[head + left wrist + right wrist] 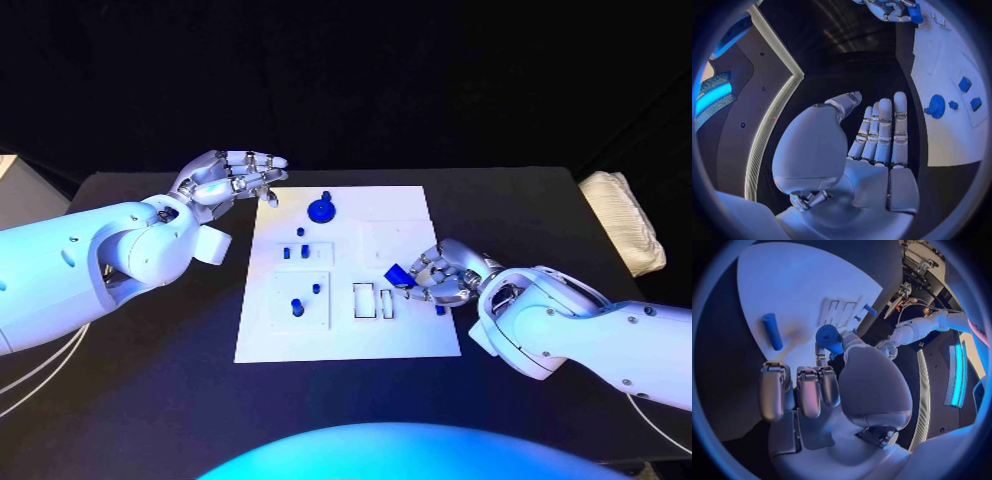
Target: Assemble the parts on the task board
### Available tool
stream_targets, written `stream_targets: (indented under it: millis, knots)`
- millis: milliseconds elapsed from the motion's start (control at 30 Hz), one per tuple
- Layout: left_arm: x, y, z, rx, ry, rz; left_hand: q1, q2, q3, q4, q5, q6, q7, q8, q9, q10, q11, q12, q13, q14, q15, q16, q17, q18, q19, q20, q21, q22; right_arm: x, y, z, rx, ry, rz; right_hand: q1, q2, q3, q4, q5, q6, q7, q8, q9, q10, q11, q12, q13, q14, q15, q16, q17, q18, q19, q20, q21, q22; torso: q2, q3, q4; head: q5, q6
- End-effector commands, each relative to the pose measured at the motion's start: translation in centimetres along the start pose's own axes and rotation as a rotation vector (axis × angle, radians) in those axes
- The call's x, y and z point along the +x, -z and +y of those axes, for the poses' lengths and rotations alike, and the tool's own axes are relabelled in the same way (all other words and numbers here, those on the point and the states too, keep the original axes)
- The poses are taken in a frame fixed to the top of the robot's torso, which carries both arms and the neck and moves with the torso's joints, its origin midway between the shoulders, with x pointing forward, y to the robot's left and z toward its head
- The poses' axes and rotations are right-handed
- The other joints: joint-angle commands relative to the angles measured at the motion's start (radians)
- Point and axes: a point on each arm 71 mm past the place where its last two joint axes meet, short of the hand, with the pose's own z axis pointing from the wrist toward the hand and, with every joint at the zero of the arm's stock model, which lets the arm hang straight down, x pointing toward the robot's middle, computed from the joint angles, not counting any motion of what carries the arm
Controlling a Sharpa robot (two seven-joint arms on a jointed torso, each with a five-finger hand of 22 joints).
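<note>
1. Head view: the right hand [437,275] hovers over the board's [404,335] near right part, fingers pinching a blue part [397,275] beside two slots [374,300].
2. Right wrist view: that part [829,335] sits between thumb and fingertips; a blue cylinder [771,331] lies on the board nearby.
3. Small blue pegs [297,305] stand in the board's left panels.
4. A blue round part [323,209] sits near the board's far edge.
5. The left hand [231,178] hangs past the board's far left corner above the surface [159,390], fingers loosely apart, holding nothing.
</note>
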Motion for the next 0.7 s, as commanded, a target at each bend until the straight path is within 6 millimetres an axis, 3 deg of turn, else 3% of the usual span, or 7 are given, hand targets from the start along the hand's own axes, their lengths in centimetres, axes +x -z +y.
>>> stream_targets:
  millis: [33, 367, 567, 700]
  knots:
    - [0.2, 0.0, -0.1, 0.005, 0.011, 0.016, -0.006, 0.008, -0.003, 0.001, 0.004, -0.001, 0.006, 0.003, 0.000, -0.006, -0.003, 0.007, -0.001, -0.008, -0.001, 0.000, -0.002, 0.014, 0.007, 0.000, -0.005, -0.002, -0.4, 0.2, 0.8, -0.043, -0.062, -0.027, -0.018, 0.003, 0.021, -0.007, 0.006, 0.055, -0.049, 0.043, 0.005, 0.059, -0.008, 0.008, 0.197, 0.095, -0.009, 0.005, 0.212, -0.008, 0.056, -0.006, 0.005, 0.139, 0.001, -0.0013, 0.0012, -0.003, -0.002]
    - [0.3, -0.1, 0.0, 0.004, 0.013, 0.021, -0.006, 0.008, -0.003, 0.001, 0.004, -0.001, 0.006, 0.003, 0.000, -0.006, -0.003, 0.007, -0.001, -0.008, -0.001, 0.000, -0.002, 0.014, 0.007, 0.000, -0.005, -0.002, 1.5, -0.9, 2.1, -0.016, -0.066, 0.109, -0.063, 0.008, 0.045, -0.007, -0.001, 0.054, -0.049, 0.051, 0.004, 0.061, -0.009, 0.010, 0.201, 0.095, -0.010, 0.005, 0.212, -0.008, 0.056, -0.007, 0.005, 0.142, 0.001, 0.0004, 0.0016, 0.000, -0.004]
    - [0.5, -0.2, 0.0, 0.003, 0.014, 0.024, -0.006, 0.008, -0.003, 0.001, 0.004, -0.001, 0.006, 0.003, 0.000, -0.007, -0.003, 0.007, -0.001, -0.009, -0.001, 0.000, -0.002, 0.014, 0.007, 0.000, -0.005, -0.002, 2.8, -1.3, 2.7, 0.002, -0.026, 0.187, -0.145, 0.006, 0.054, -0.006, -0.046, 0.052, -0.047, 0.062, 0.003, 0.061, -0.006, 0.007, 0.202, 0.095, -0.007, 0.003, 0.209, -0.008, 0.055, -0.005, 0.004, 0.143, 0.001, -0.0022, 0.0028, 0.000, -0.007]
    - [0.5, -0.2, 0.0, 0.002, 0.014, 0.025, -0.006, 0.008, -0.003, 0.001, 0.004, -0.001, 0.006, 0.003, 0.000, -0.008, -0.003, 0.007, -0.001, -0.009, -0.001, 0.000, -0.002, 0.014, 0.007, 0.000, -0.006, -0.002, 3.3, -1.6, 2.9, 0.010, 0.009, 0.213, -0.176, 0.005, 0.056, -0.006, -0.059, 0.052, -0.047, 0.068, 0.003, 0.063, -0.006, 0.008, 0.205, 0.095, -0.007, 0.003, 0.209, -0.008, 0.056, -0.004, 0.004, 0.144, 0.002, -0.0019, 0.0020, 0.002, -0.009]
